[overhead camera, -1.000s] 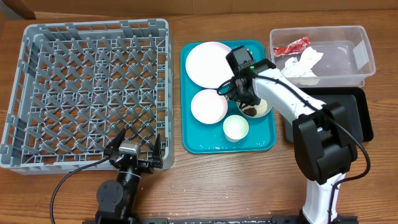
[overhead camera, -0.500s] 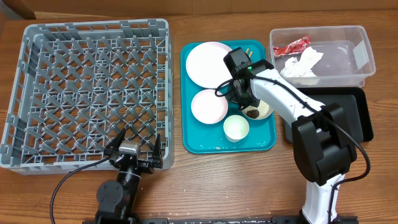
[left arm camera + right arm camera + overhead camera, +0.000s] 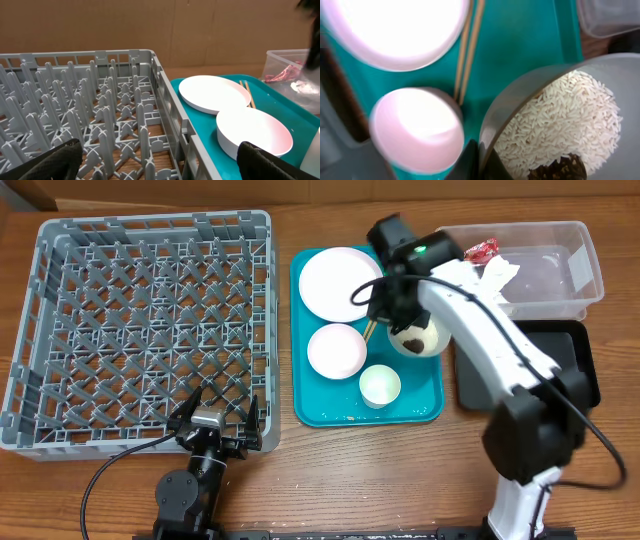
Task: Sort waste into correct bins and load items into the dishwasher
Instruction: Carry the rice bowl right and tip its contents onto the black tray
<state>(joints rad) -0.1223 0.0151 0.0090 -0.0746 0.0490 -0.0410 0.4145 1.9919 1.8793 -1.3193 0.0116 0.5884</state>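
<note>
While R gripper [image 3: 393,317] clamps the rice bowl [image 3: 416,338] rim over teal tray's [image 3: 422,396] right side, scrap-dumping's on; next, prob. swing right, tip into black tray [image 3: 580,380]. L gripper [image 3: 215,420] near, open.

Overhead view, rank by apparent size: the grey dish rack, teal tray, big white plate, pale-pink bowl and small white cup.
Largest to smallest:
1. grey plastic lattice dish rack
2. teal rectangular serving tray
3. round white plate
4. round pale-pink bowl
5. small white cup
All sit near table level, so nearness to the camera barely affects the order.
</note>
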